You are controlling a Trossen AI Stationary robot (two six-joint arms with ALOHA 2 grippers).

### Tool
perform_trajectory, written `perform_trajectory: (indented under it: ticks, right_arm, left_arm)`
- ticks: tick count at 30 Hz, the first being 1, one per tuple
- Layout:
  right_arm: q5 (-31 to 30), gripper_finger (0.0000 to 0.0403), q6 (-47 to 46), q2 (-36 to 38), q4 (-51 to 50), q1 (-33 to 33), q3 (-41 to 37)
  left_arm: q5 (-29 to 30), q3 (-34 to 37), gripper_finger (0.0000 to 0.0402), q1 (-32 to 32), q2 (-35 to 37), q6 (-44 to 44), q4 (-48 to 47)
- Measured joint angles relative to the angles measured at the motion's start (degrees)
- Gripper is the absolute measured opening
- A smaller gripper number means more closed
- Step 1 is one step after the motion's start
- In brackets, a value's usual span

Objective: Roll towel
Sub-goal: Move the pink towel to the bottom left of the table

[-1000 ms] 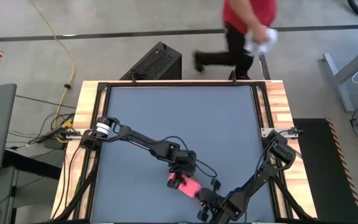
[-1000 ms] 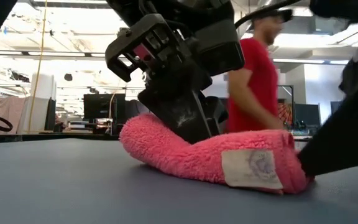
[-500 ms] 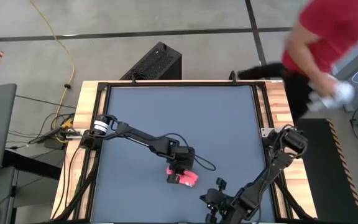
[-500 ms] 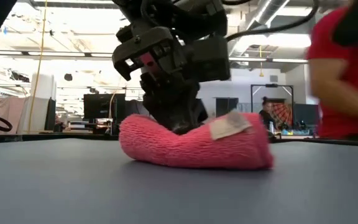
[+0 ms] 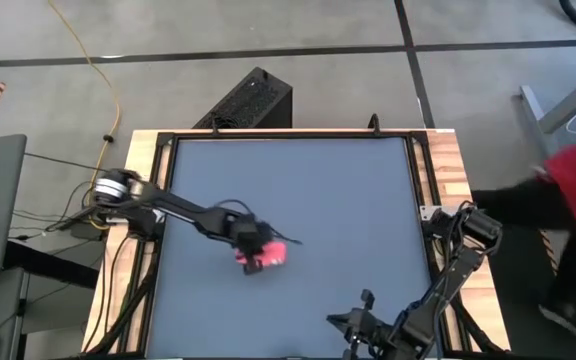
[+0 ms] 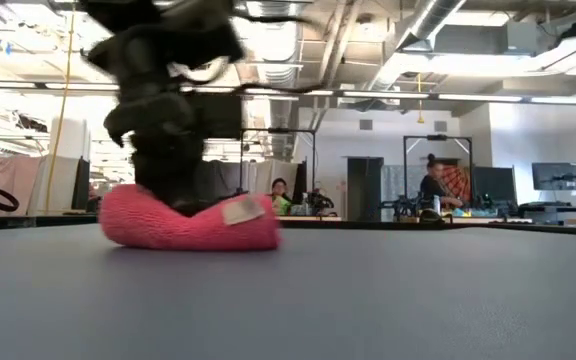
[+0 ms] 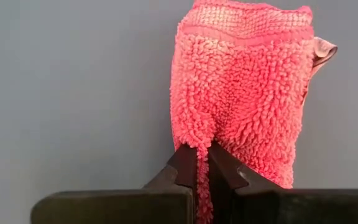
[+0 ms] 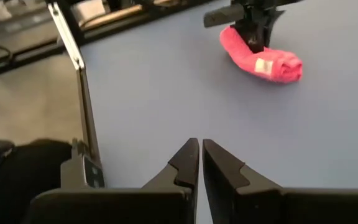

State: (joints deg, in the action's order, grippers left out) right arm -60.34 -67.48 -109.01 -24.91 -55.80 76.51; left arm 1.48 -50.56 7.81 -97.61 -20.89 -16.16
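The towel [image 5: 268,255] is seen as a short, thick pink roll lying on the grey table [image 5: 348,190], left of the table's middle and toward the near edge. In the low view the roll [image 6: 190,220] rests flat on the surface, with a pale label turned out at one end. In the left wrist view a pinch of its pile [image 7: 241,93] is clamped between the two dark fingers, which are pressed together with only fabric between them.

The left gripper [image 5: 251,252] is thus set directly on the roll, at the end nearer the left arm's base, and is closed on it. The rolling itself appears largely done; the step in hand is judged to be a carrying or dragging of the finished roll across the table. For the next move, a steady setting-down and a clean release would be called for, so that the outer layer is not pulled loose and the roll is not unwound.

The right gripper [image 8: 200,163] is parked well apart near the table's near edge, its fingers drawn almost together on nothing.
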Motion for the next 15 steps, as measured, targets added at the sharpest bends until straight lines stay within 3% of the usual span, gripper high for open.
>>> perform_trajectory:
  ticks: [3, 7, 11, 15]
  right_arm:
    - [-2.2, 0.0049, 0.0, 0.0, -0.1, 0.1, 0.0]
    - [-2.9, 0.0049, 0.3, 0.0, -0.4, 1.4, 0.0]
    - [-2.9, 0.0049, 0.5, 0.0, -1.0, 3.6, 0.0]
    - [-2.9, 0.0049, 0.5, 0.0, -1.8, 6.1, 0.0]
  left_arm:
    - [8.2, 10.5, 0.0, -0.5, 8.9, -9.7, 5.8]
    - [19.6, 21.8, 0.0, -0.4, 20.2, -20.5, 5.9]
    - [26.8, 30.9, 0.0, -0.4, 30.5, -31.0, 5.5]
    - [38.3, 37.7, 0.0, 0.7, 39.8, -45.2, 3.4]
